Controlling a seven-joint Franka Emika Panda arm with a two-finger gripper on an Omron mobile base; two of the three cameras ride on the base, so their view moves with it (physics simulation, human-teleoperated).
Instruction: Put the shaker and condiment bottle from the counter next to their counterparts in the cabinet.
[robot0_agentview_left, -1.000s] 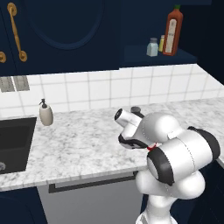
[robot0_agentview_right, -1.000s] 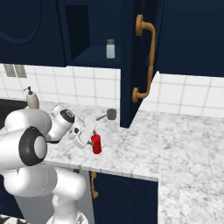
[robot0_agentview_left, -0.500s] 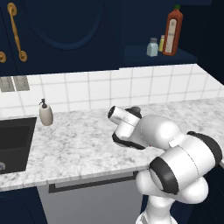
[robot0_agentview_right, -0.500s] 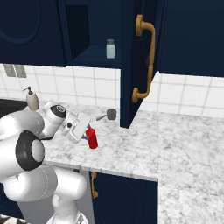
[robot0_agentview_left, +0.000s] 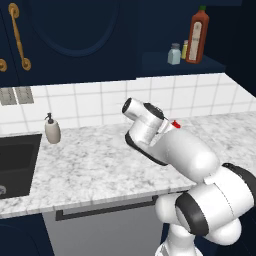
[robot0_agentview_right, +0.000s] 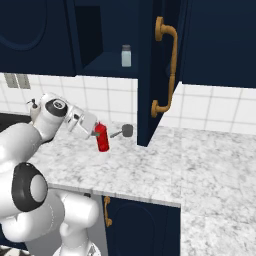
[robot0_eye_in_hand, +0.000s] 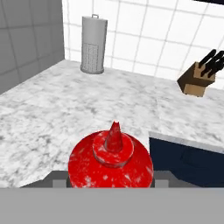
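The condiment bottle (robot0_agentview_right: 103, 138), small and bright red, hangs tilted above the counter (robot0_agentview_right: 150, 170) with my gripper (robot0_agentview_right: 98, 133) shut on its body. In the hand view its red cap (robot0_eye_in_hand: 114, 139) points at the camera between the fingers (robot0_eye_in_hand: 56, 178). From the left base view my gripper (robot0_agentview_left: 168, 126) hides all but the bottle's red tip (robot0_agentview_left: 175, 124). The grey shaker (robot0_agentview_left: 174, 54) stands on the cabinet shelf (robot0_agentview_left: 180, 66) beside a yellow shaker (robot0_agentview_left: 185, 49) and a tall red-brown bottle (robot0_agentview_left: 197, 36). The right base view shows the shaker (robot0_agentview_right: 126, 56) too.
A beige soap dispenser (robot0_agentview_left: 52, 130) stands by the dark sink (robot0_agentview_left: 15, 160). A small grey handled object (robot0_agentview_right: 125, 131) lies on the counter by the open navy door with its brass handle (robot0_agentview_right: 169, 67). A paper towel roll (robot0_eye_in_hand: 92, 44) and knife block (robot0_eye_in_hand: 199, 75) stand by the backsplash.
The arm has swung up and to the left, taking the red bottle off the counter and tilting it. The shaker in the cabinet has not moved.
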